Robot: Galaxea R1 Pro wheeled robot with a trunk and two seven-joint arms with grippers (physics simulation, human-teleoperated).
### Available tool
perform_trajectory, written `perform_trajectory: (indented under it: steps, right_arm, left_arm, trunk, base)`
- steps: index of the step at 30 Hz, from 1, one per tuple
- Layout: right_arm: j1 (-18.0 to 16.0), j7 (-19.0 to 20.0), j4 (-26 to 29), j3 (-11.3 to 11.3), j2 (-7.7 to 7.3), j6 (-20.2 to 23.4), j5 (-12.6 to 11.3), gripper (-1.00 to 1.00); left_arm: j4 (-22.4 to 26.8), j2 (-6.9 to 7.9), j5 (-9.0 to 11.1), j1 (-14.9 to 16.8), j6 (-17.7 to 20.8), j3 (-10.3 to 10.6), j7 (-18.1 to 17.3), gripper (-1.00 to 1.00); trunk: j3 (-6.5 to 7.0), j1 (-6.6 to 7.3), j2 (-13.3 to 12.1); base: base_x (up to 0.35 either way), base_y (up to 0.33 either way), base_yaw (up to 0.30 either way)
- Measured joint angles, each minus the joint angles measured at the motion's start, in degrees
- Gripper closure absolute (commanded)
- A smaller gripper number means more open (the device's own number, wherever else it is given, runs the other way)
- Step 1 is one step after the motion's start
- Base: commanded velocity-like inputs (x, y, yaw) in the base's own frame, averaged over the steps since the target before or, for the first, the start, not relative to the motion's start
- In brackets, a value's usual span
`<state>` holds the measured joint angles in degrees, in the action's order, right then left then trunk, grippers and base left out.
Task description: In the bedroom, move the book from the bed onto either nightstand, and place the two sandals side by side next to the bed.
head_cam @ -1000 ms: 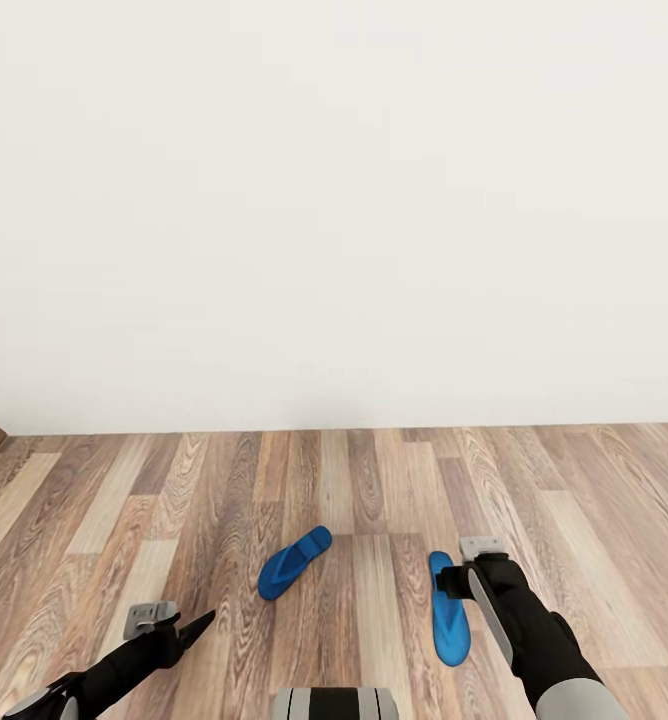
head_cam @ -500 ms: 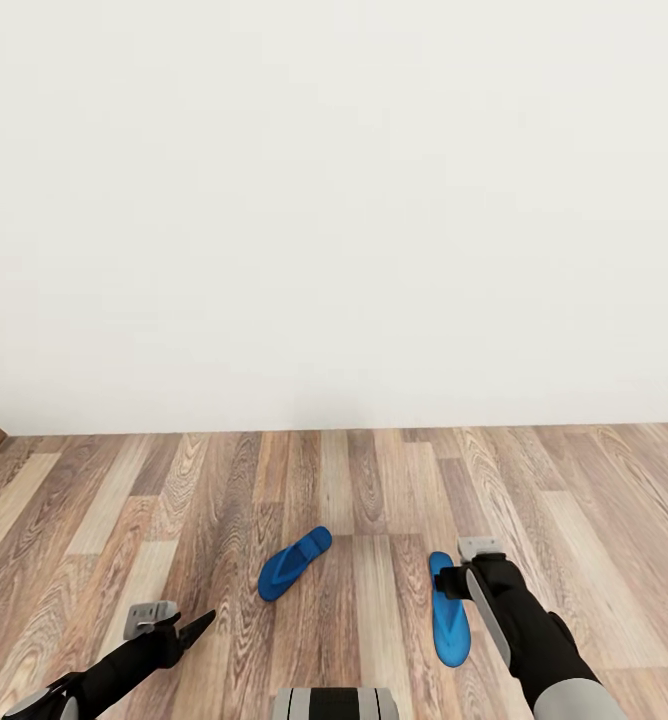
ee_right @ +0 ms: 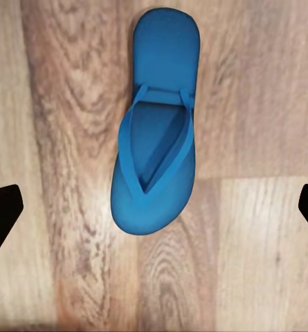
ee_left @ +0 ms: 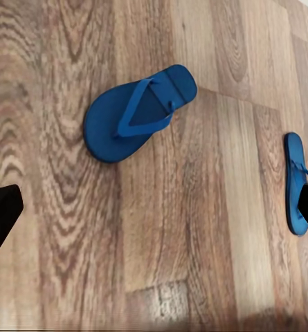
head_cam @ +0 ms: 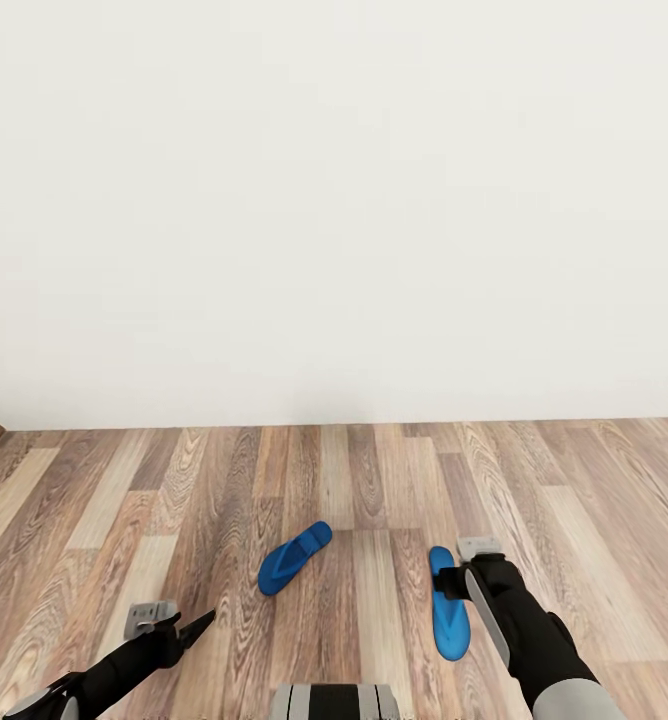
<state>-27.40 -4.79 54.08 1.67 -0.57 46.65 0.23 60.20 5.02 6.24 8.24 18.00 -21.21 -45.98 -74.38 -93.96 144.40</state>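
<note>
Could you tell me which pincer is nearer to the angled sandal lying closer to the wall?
Neither clearly. The left pincer sits nearer the robot on the angled sandal's left; the right pincer hovers over the other sandal.

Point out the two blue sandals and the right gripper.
Angled sandal (head_cam: 293, 558): head view, strap area.
Straight sandal (ee_right: 156, 138): right wrist view, strap junction.
Right gripper (ee_right: 154, 207): right wrist view, midway between open fingertips.
</note>
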Motion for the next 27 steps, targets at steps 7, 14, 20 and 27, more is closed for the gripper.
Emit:
perform_trajectory:
  steps: [7,14,20,27]
  right_arm:
    - [0.0,0.0,0.0,0.0,0.0,0.0,0.1,-1.0]
    - [0.0,0.0,0.0,0.0,0.0,0.0,0.2,-1.0]
    - [0.0,0.0,0.0,0.0,0.0,0.0,0.1,-1.0]
    - [0.0,0.0,0.0,0.0,0.0,0.0,-0.2,-1.0]
  left_arm:
    - [0.0,-0.01,0.0,0.0,0.0,0.0,0.0,-1.0]
    - [0.0,0.03,0.0,0.0,0.0,0.0,0.0,-1.0]
    - [0.0,0.0,0.0,0.0,0.0,0.0,0.0,-1.0]
    - [0.0,0.01,0.0,0.0,0.0,0.0,0.0,-1.0]
  trunk:
    - [-1.55,-0.18,0.1]
    - [-3.1,-0.36,0.2]
    - [-4.43,-0.51,0.3]
    - [-5.99,-0.7,0.4]
  base:
    - [0.0,0.0,0.0]
    - [0.0,0.0,0.0]
    - [0.0,0.0,0.0]
    - [0.0,0.0,0.0]
